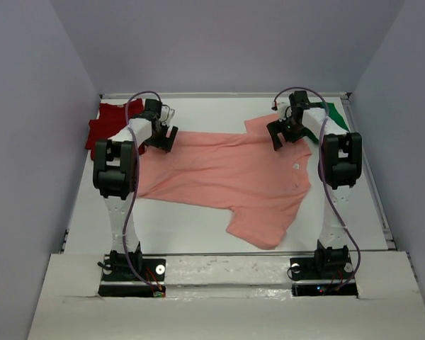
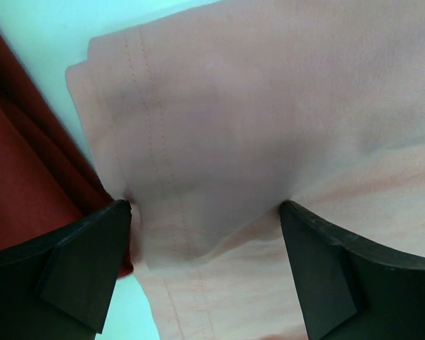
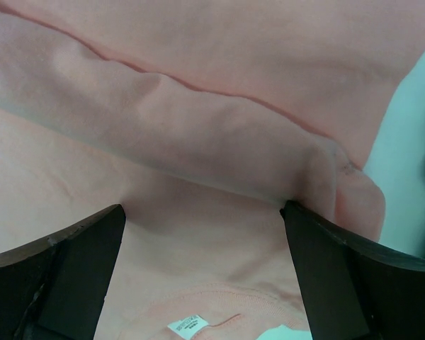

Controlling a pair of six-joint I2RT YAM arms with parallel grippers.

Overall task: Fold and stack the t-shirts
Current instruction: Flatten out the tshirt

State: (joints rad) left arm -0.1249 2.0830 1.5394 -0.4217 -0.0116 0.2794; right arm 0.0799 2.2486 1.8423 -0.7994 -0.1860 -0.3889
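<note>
You've got 3 t-shirts on the table (image 1: pixel 198 227), 1 of ea colour. The salmon-pink t-shirt (image 1: pixel 227 173) lies spread flat across the middle, w/ its collar (image 1: pixel 301 164) toward the R side and its hem toward the L. It has 2 sleeves showing: the far sleeve (image 1: pixel 262 126) points to the back edge, the near sleeve (image 1: pixel 258 228) to the front. The dark red t-shirt (image 1: pixel 106 126) sits bunched in the far-L corner, right up against the pink one's hem corner. The green t-shirt (image 1: pixel 338 115) is in the far-R corner, mostly hidden behind the R arm (image 1: pixel 338 159), so you can't tell its shape.

There are 2 grippers, both out at the pink shirt's far edge. The L gripper (image 1: pixel 161 136) is down at the far hem corner. In its wrist view both fingers are spread wide, w/ a raised fold of the stitched hem (image 2: pixel 156 142) lying btwn them and dark red cloth just beside the L-hand finger. It isn't pinched on anything.

The R gripper (image 1: pixel 282 132) is at the far shoulder, by the far sleeve. Its wrist view shows the fingers just as wide apart, w/ a rumpled ridge of pink cloth running across btwn the tips. You can see 1 white label (image 3: pixel 188 327) inside the collar at that view's bottom edge. A sliver of green shows at its R edge, past a strip of bare table.
</note>
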